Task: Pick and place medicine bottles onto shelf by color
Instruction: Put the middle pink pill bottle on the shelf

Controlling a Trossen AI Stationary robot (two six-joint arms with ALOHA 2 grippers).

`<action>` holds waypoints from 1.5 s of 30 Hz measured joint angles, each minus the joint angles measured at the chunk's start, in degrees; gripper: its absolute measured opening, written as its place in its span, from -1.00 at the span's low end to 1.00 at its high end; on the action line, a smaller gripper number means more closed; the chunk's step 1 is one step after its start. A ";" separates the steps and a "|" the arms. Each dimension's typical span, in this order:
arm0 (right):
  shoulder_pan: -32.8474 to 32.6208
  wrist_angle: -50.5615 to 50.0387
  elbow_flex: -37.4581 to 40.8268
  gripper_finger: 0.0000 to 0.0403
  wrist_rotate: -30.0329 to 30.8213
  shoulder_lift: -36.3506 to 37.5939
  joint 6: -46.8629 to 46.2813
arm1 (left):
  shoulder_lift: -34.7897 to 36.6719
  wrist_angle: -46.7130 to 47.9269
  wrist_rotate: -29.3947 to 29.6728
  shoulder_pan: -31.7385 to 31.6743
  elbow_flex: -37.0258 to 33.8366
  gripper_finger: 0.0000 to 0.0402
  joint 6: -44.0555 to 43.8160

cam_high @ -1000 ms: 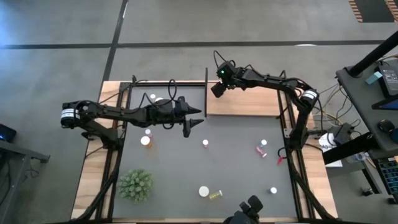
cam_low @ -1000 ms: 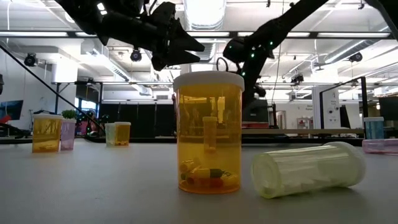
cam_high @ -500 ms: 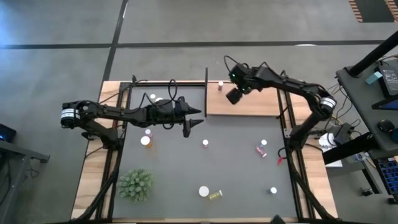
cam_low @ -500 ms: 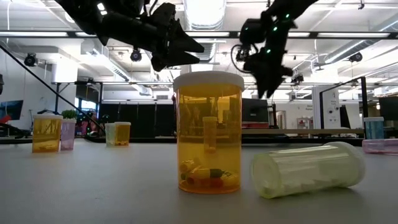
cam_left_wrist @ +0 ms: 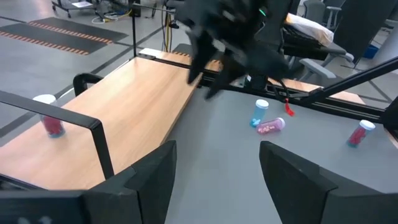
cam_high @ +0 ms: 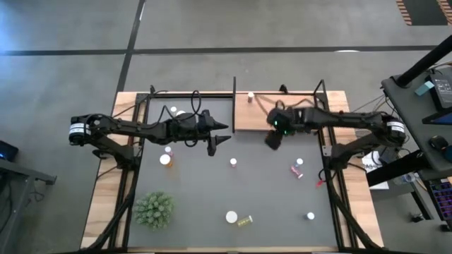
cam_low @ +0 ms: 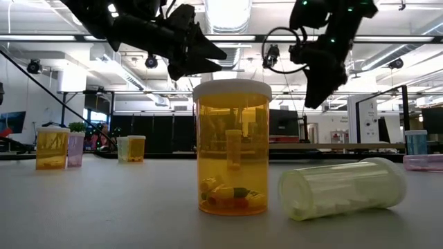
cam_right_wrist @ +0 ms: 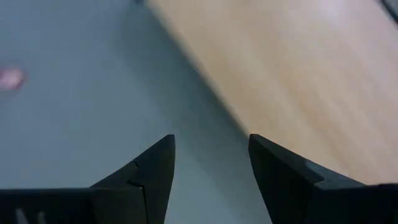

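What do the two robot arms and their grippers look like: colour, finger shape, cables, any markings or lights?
Both arms are dark, nearly black, and jointed, with loose black cables looping along them. Each has a white ring with dark markings near its base. The left gripper and right gripper have two dark, wedge-shaped fingers. A small green light glows on the right wrist.
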State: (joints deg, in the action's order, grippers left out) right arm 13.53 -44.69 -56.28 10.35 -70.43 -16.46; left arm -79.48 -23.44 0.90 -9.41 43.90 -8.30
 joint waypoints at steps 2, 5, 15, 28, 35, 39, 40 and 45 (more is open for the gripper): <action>-2.76 4.83 2.82 -0.03 -0.04 0.37 4.34 | 0.00 -0.02 0.01 -0.01 0.00 0.07 1.02; -5.52 15.22 6.78 -0.03 -0.07 -0.01 10.61 | 0.00 -0.02 -0.02 -0.26 0.02 0.07 1.60; -7.22 50.71 15.81 -0.03 -15.08 -6.57 18.02 | 2.61 2.28 0.14 -1.64 0.04 0.07 1.19; -7.33 68.56 14.83 -0.03 -19.99 -21.27 18.46 | 14.74 13.30 4.25 -1.57 -2.18 0.07 -0.38; -7.31 68.57 14.15 -0.03 -19.97 -20.25 16.32 | 16.01 13.39 4.35 -1.57 -4.04 0.07 -0.54; -7.31 68.66 14.13 -0.03 -19.99 -19.45 14.72 | 15.18 13.42 4.45 -1.57 -4.09 0.07 -0.54; -7.35 68.60 14.13 -0.03 -19.99 -19.45 14.11 | 14.90 13.22 4.47 -1.57 -4.09 0.07 -0.54; -8.29 68.77 13.99 -0.03 -21.10 -20.86 12.71 | 14.73 13.34 4.60 -1.57 -4.15 0.07 -0.97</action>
State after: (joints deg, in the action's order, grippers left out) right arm 5.24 24.08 -42.29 -10.75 -91.29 -3.75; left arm -64.75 -10.10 5.50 -10.98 39.75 -9.27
